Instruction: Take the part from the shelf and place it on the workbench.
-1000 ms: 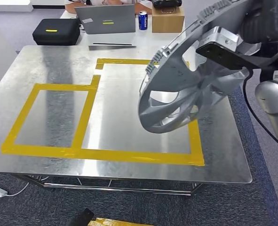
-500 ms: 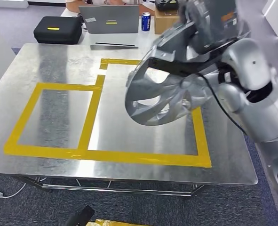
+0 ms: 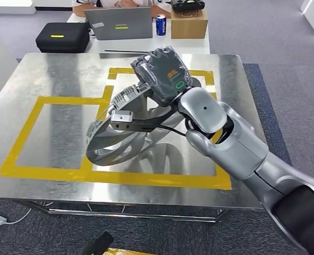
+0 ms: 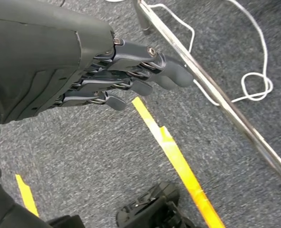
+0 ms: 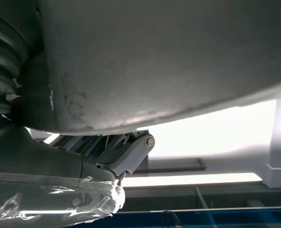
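Observation:
The part (image 3: 119, 141) is a grey metal wheel-like casting with spokes. My right hand (image 3: 163, 74) grips its upper rim and holds it tilted low over the larger yellow-taped square on the steel workbench (image 3: 39, 69). Whether its lower edge touches the surface I cannot tell. In the right wrist view the part (image 5: 160, 57) looms close above my fingers (image 5: 131, 154), which curl under it. My left hand (image 4: 117, 78) hangs beside the bench over grey carpet, fingers slightly curled and apart, holding nothing.
Yellow tape (image 3: 95, 133) marks two adjoining squares on the bench. Behind it stand a black case (image 3: 62, 36), a laptop (image 3: 119, 22), a blue can (image 3: 160, 24) and a cardboard box (image 3: 188, 21). A person sits beyond the laptop. A white cable (image 4: 253, 80) lies on the carpet.
My right arm has swung left and down, carrying the part from high at the right to low over the taped square. The camera has shifted slightly.

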You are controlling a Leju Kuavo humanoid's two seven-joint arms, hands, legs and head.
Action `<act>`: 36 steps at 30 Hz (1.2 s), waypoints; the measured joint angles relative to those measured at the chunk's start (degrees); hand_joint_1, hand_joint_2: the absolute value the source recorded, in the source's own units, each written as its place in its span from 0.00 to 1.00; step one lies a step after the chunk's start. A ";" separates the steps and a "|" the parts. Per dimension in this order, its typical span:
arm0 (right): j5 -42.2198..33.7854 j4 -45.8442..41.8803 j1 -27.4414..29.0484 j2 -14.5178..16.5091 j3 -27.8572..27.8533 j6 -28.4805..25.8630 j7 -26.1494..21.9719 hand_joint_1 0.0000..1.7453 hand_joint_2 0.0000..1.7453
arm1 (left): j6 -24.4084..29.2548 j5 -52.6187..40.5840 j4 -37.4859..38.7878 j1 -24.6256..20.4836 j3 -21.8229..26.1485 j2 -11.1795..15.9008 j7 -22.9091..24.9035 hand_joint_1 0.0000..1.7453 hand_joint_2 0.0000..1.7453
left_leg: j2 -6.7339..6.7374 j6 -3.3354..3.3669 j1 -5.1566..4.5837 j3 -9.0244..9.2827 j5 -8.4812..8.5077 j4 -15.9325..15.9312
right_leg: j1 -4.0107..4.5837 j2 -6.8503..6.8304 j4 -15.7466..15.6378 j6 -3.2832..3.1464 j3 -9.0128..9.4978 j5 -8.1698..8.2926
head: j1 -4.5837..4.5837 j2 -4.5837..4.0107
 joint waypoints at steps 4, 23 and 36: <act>0.09 2.28 0.55 1.83 0.88 0.07 0.31 1.00 1.00 | -0.02 0.35 0.00 0.30 -0.99 0.00 0.28 0.00 1.00 | 0.08 -0.65 0.27 -5.29 -4.70 11.57 | -0.05 0.01 -0.19 -0.46 0.28 0.03 | -0.07 0.00; 0.84 4.68 0.11 4.15 1.54 0.68 0.78 1.00 1.00 | 0.34 2.16 -0.02 0.82 -3.10 0.07 0.68 0.00 1.00 | 0.48 2.28 -0.50 3.04 2.55 -4.27 | 0.25 -0.03 6.02 1.21 -1.16 -3.07 | 0.41 0.00; 2.00 5.19 -1.03 4.67 1.79 1.85 1.75 1.00 1.00 | 0.55 3.21 -0.02 1.06 -4.34 0.07 0.84 0.00 1.00 | 0.51 -0.89 0.23 -3.67 -3.55 10.34 | 0.27 -0.33 -1.28 -0.63 2.63 -0.60 | 0.04 0.00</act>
